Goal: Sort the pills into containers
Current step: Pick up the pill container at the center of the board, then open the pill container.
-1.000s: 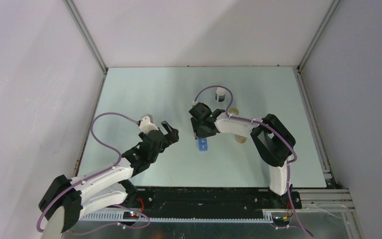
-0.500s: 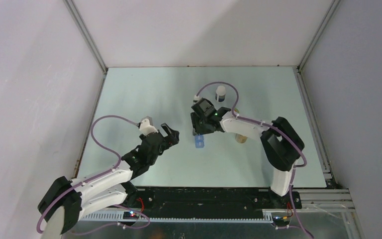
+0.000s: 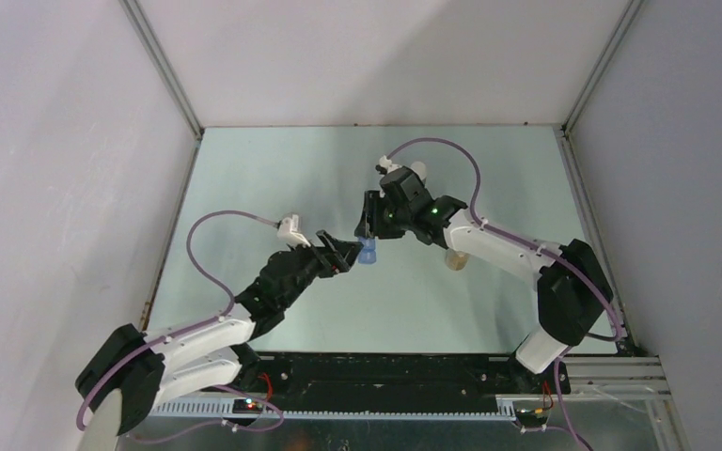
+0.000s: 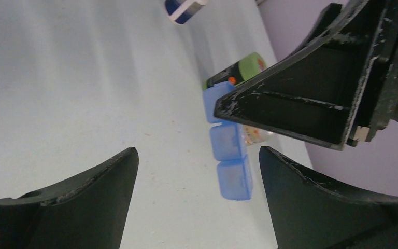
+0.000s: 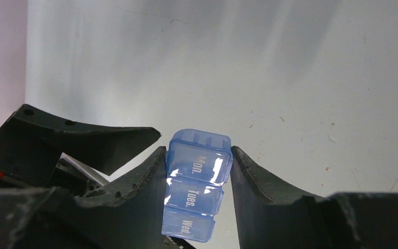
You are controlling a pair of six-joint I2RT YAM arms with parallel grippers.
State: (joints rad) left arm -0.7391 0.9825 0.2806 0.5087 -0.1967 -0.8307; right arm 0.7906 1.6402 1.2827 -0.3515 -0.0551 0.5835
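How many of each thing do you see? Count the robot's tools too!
Blue pill organizer: 1
Bottles: 3 (white-and-blue bottle, pill jar, green-lidded bottle)
Tools: 2 (left tool, right tool)
Total: 6

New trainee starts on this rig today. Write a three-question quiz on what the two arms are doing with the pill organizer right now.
1. True or false: the right fingers are shut on the blue pill organizer.
2. Which day labels can be read on the pill organizer in the right wrist view? A) Mon., Tues., Wed. B) Thurs., Fri., Sat. C) No labels at all.
3. Fill the gap: the left fingers are ____, with the pill organizer in view between them.

Key: 1 true; 2 A; 3 open.
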